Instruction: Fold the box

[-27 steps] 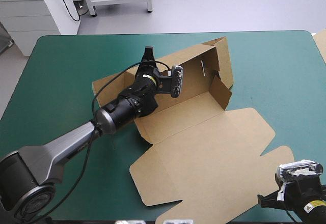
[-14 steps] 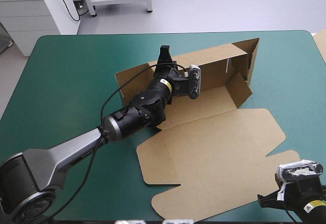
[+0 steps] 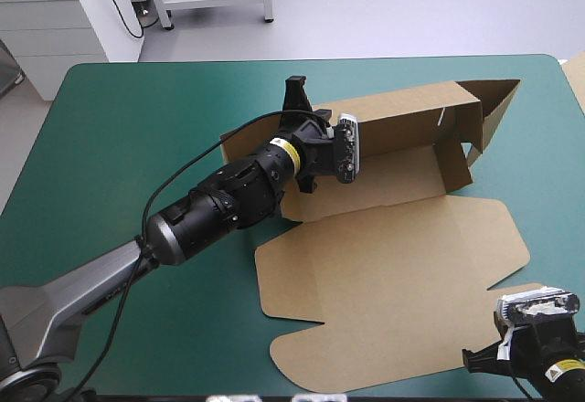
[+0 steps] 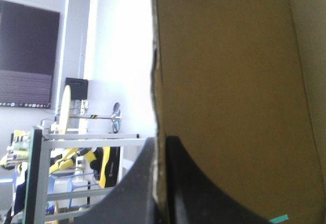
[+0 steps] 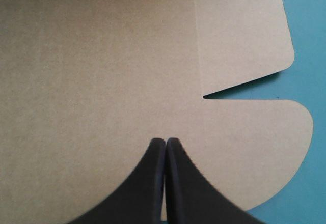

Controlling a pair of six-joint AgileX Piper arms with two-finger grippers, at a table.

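Left fingers (image 4: 135, 188) gripping box (image 3: 393, 256), long axis left-right

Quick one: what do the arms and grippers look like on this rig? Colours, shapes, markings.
Left arm: grey lower link, then bulky black cylindrical segments, with a yellow band near the wrist. Right arm: only its black wrist shows, carrying a yellow label. The left gripper and right gripper each have two broad black fin-shaped fingers.

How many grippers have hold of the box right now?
1. The left gripper is shut on the raised far wall of the box. The right gripper, shut, is over the flat lid, gripping nothing.
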